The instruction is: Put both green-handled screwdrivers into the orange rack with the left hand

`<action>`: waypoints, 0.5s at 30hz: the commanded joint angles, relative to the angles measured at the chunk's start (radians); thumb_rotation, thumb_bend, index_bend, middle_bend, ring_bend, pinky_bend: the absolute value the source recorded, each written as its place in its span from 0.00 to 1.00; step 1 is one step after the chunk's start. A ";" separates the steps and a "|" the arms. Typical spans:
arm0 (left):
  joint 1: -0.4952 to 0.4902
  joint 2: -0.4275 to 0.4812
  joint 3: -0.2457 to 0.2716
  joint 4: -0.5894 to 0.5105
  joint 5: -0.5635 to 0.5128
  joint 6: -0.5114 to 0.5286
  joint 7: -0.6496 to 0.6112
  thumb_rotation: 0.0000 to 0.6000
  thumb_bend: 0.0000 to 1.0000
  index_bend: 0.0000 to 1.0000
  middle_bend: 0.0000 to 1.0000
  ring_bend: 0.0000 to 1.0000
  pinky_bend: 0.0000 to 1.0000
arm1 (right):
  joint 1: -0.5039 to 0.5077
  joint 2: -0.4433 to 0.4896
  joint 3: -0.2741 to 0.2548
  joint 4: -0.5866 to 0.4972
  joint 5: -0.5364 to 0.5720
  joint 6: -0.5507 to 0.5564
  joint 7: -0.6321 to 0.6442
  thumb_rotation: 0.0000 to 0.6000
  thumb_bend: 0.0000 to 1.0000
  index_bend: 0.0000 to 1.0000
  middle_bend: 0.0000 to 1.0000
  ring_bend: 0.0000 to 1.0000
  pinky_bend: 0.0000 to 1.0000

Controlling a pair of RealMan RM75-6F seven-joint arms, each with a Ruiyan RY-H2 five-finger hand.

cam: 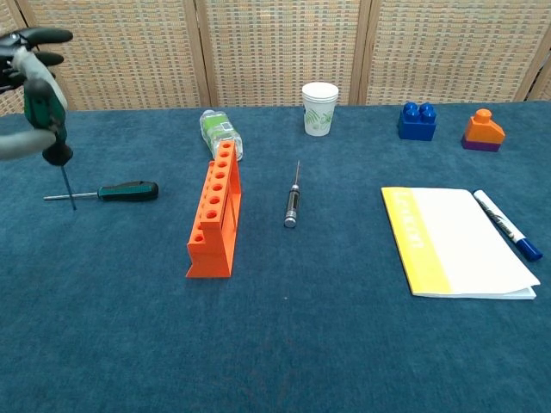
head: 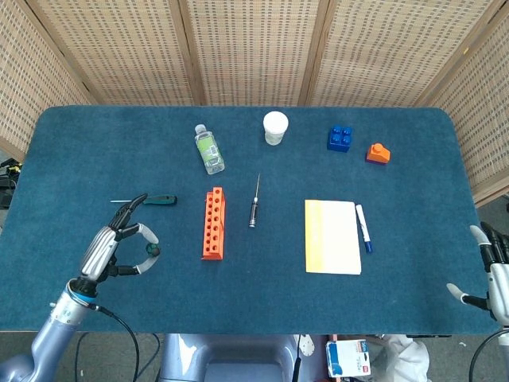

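My left hand point(cam: 26, 60) is gripping one green-handled screwdriver point(cam: 43, 107) in its fingers point(cam: 47, 36), raised off the tabletop point(head: 262, 294), shaft pointing down; second green-handled screwdriver point(head: 159, 200) is lying flat on the tabletop, left of the orange rack point(head: 212, 224), apart from it; rack is sitting between that screwdriver and a black-handled precision screwdriver point(head: 253, 208); my right hand point(head: 495, 274) is hanging at the tabletop's right edge, fingers spread, holding nothing.

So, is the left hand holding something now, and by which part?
Yes: the left hand grips a green-handled screwdriver by its handle, shaft pointing down. The right hand holds nothing.
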 commanded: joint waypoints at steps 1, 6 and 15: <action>-0.083 0.036 -0.043 -0.088 -0.003 -0.043 -0.240 1.00 0.37 0.60 0.00 0.00 0.00 | 0.000 0.000 0.000 0.000 0.001 0.000 -0.001 1.00 0.00 0.00 0.00 0.00 0.00; -0.148 0.041 -0.062 -0.107 -0.014 -0.120 -0.370 1.00 0.37 0.60 0.00 0.00 0.00 | 0.002 0.002 0.002 0.002 0.008 -0.007 0.001 1.00 0.00 0.00 0.00 0.00 0.00; -0.219 -0.002 -0.100 -0.125 -0.138 -0.245 -0.337 1.00 0.37 0.60 0.00 0.00 0.00 | 0.008 0.002 0.009 0.009 0.030 -0.025 0.009 1.00 0.00 0.00 0.00 0.00 0.00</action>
